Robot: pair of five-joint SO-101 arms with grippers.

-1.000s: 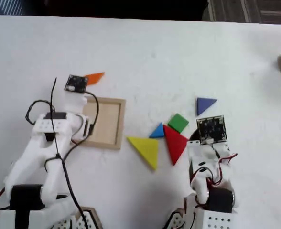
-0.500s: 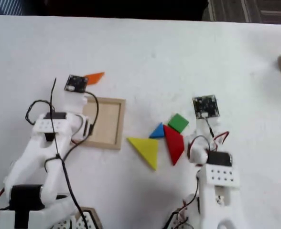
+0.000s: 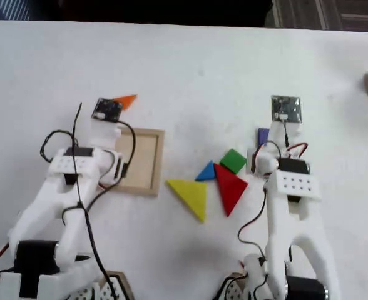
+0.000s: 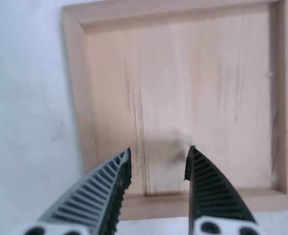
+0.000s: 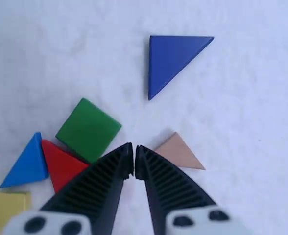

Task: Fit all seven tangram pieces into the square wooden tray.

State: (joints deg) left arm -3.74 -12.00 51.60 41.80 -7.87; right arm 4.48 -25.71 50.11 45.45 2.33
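**High view**
- Square wooden tray [image 3: 141, 156]: pale wood with a raised rim, nothing in it. It lies on the white counter [image 3: 196, 69], partly under the left arm [image 3: 71, 169].
- Orange piece [image 3: 126, 100]: flat and slanted, near the tray's far corner and apart from it.
- Loose cluster between the arms (none of it fitted yet):
  - yellow triangle [image 3: 192, 195], large;
  - red triangle [image 3: 230, 186], large;
  - light-blue triangle [image 3: 206, 172], small, against the red one;
  - green square [image 3: 233, 160], at the red one's far corner.
- Dark-blue triangle [image 3: 261, 134]: half covered by the right arm [image 3: 293, 184].

**Left wrist view**
- Left gripper [image 4: 158, 152]: fingers parted and holding nothing, with ribbed grey inner faces.
- It hangs over the tray's grained floor, close to one rim. This looks like a station for seating pieces as they arrive.

**Right wrist view**
- Right gripper [image 5: 133, 149]: fingers pressed together, empty.
- The tips are above bare counter between the green square and a tan triangle [image 5: 179, 151], which is small and plain in finish.
- The placement suggests a pick from this group. The fingers would need to open first.
- The pieces are thin, flat and sharp-cornered, so they are probably awkward to lift.
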